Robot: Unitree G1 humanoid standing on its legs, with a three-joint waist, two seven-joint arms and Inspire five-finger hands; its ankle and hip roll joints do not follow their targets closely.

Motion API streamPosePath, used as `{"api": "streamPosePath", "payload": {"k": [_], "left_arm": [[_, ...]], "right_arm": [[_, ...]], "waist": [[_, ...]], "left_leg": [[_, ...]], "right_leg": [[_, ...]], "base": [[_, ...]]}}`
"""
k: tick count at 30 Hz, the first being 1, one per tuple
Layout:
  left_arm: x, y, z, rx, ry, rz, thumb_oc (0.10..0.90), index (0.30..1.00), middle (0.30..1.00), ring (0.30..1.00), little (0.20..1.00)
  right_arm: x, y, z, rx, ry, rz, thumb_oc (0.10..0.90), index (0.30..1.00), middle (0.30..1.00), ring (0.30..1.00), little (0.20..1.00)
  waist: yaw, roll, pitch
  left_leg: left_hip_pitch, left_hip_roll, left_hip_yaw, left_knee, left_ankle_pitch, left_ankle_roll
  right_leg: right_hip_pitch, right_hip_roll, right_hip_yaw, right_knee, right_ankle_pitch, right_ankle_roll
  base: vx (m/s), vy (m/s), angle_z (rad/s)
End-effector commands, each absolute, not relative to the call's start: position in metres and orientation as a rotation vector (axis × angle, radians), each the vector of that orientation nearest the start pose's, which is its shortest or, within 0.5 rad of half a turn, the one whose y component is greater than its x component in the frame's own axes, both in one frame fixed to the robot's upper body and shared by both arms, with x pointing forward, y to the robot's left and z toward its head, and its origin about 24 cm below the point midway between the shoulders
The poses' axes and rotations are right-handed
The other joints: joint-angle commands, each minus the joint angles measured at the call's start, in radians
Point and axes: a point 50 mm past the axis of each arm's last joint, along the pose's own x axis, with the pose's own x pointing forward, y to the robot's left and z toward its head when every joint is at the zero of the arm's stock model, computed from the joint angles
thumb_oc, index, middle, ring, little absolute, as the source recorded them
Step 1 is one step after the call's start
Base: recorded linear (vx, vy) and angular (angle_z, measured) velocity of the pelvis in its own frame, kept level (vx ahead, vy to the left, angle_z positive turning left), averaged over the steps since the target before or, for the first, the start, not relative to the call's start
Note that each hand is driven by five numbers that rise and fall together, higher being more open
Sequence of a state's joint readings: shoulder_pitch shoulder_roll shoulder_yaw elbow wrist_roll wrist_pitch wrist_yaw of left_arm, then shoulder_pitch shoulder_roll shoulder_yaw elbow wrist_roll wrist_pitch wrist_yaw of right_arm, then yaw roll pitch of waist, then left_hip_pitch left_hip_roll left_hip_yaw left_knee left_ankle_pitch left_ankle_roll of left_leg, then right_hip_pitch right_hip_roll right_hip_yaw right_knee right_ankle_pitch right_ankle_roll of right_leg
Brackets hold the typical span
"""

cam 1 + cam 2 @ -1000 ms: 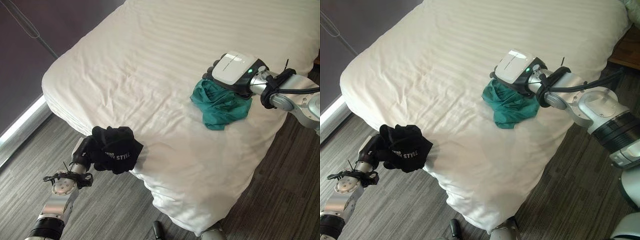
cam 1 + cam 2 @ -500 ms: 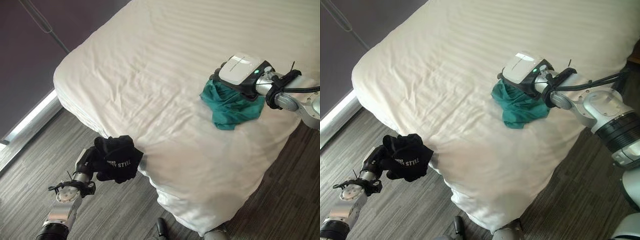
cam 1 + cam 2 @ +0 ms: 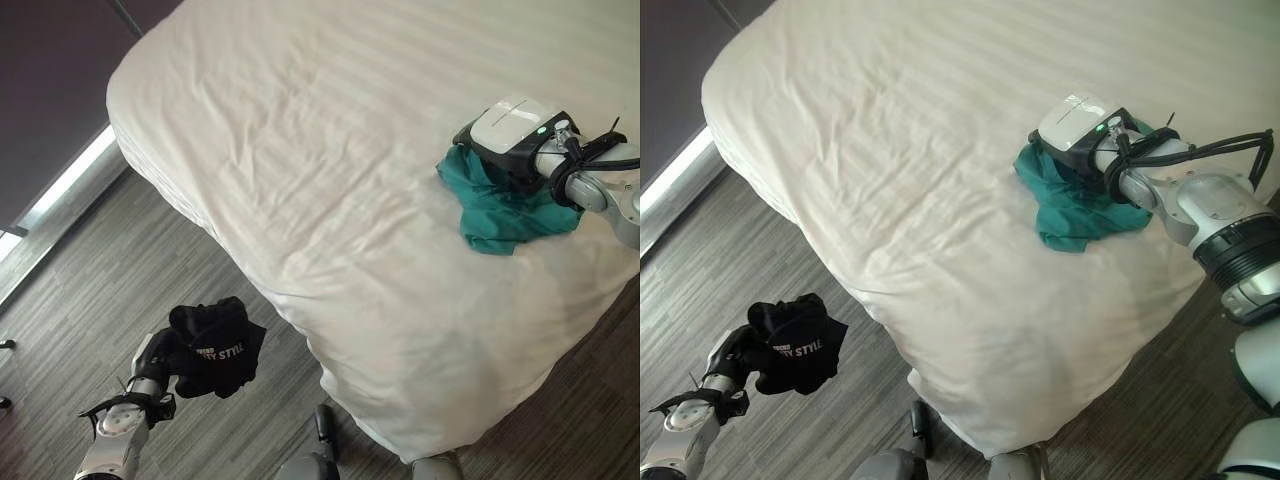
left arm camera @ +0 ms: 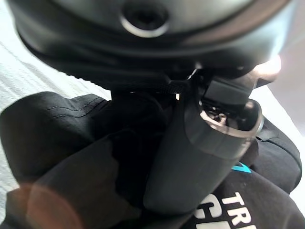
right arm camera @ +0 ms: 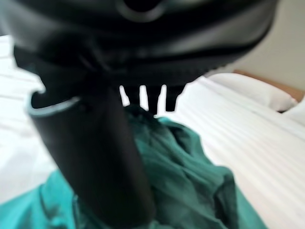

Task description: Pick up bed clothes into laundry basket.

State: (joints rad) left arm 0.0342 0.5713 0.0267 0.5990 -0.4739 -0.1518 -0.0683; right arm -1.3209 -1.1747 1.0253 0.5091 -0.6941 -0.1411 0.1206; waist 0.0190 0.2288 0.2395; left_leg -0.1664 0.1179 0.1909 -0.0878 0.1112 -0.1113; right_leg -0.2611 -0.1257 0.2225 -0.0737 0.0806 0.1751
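From my right wrist camera I see the right hand (image 5: 143,43) directly over a crumpled teal-green garment (image 5: 190,176), its thumb reaching down onto the cloth and the fingers (image 5: 143,98) pointing into it. The garment lies on the bed's white striped sheet (image 5: 248,129); a white pillow (image 5: 252,90) sits farther off.

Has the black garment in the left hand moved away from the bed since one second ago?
Yes. The black garment, gripped by the left hand, earlier touched the bed edge; now it hangs apart from it, over the floor.
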Motion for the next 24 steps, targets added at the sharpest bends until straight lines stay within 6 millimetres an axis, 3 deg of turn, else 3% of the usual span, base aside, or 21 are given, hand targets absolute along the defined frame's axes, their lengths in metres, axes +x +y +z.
{"api": "streamPosePath", "payload": {"k": [1, 7, 15, 16, 20, 24], "left_arm": [[0.225, 0.369, 0.046, 0.173, 0.107, 0.386, 0.400, 0.300, 0.300, 0.300, 0.300], [0.233, 0.354, 0.051, 0.179, 0.076, 0.307, 0.400, 0.300, 0.300, 0.300, 0.300], [0.221, 0.363, 0.040, 0.105, 0.095, 0.384, 0.400, 0.300, 0.300, 0.300, 0.300], [0.220, 0.365, 0.037, 0.090, 0.101, 0.404, 0.400, 0.300, 0.300, 0.300, 0.300], [0.224, 0.364, 0.039, 0.099, 0.100, 0.399, 0.400, 0.300, 0.300, 0.300, 0.300], [0.229, 0.362, 0.045, 0.123, 0.075, 0.376, 0.400, 0.300, 0.300, 0.300, 0.300]], "right_arm": [[0.359, -0.213, 0.369, -2.160, -0.497, -0.162, 0.800, 0.900, 0.900, 0.900, 0.900], [0.359, -0.206, 0.368, -2.095, -0.557, -0.150, 0.800, 0.900, 0.900, 0.900, 0.900], [0.352, -0.192, 0.350, -2.133, -0.625, -0.037, 0.800, 0.900, 0.900, 0.900, 0.900], [0.355, -0.192, 0.337, -2.141, -0.596, 0.012, 0.400, 0.300, 0.300, 0.300, 0.300], [0.358, -0.190, 0.328, -2.152, -0.576, 0.059, 0.400, 0.300, 0.300, 0.300, 0.300], [0.348, -0.190, 0.319, -2.169, -0.606, 0.127, 0.400, 0.300, 0.300, 0.300, 0.300]], "waist": [[0.022, -0.033, 0.023], [0.022, -0.036, 0.046], [0.013, -0.023, 0.044], [0.008, -0.017, 0.045], [0.003, -0.017, 0.043], [-0.015, -0.021, 0.036]], "left_leg": [[-0.005, 0.077, -0.027, 0.001, 0.042, -0.079], [-0.026, 0.111, -0.042, 0.001, 0.069, -0.089], [0.006, 0.116, -0.042, 0.001, 0.068, -0.090], [0.016, 0.116, -0.040, 0.001, 0.065, -0.091], [0.029, 0.113, -0.041, 0.001, 0.062, -0.091], [0.039, 0.105, -0.041, 0.001, 0.051, -0.089]], "right_leg": [[-0.081, 0.092, 0.086, 0.239, -0.156, -0.046], [-0.126, 0.138, 0.074, 0.334, -0.211, -0.065], [-0.126, 0.143, 0.082, 0.374, -0.234, -0.076], [-0.122, 0.143, 0.080, 0.380, -0.236, -0.077], [-0.114, 0.142, 0.081, 0.381, -0.238, -0.077], [-0.106, 0.134, 0.088, 0.375, -0.234, -0.071]], "base": [[-0.13, -0.102, -0.15], [-0.08, -0.100, 0.02], [-0.01, -0.008, 0.03], [-0.01, 0.011, 0.06], [0.00, 0.009, 0.05], [0.00, 0.040, 0.05]]}}
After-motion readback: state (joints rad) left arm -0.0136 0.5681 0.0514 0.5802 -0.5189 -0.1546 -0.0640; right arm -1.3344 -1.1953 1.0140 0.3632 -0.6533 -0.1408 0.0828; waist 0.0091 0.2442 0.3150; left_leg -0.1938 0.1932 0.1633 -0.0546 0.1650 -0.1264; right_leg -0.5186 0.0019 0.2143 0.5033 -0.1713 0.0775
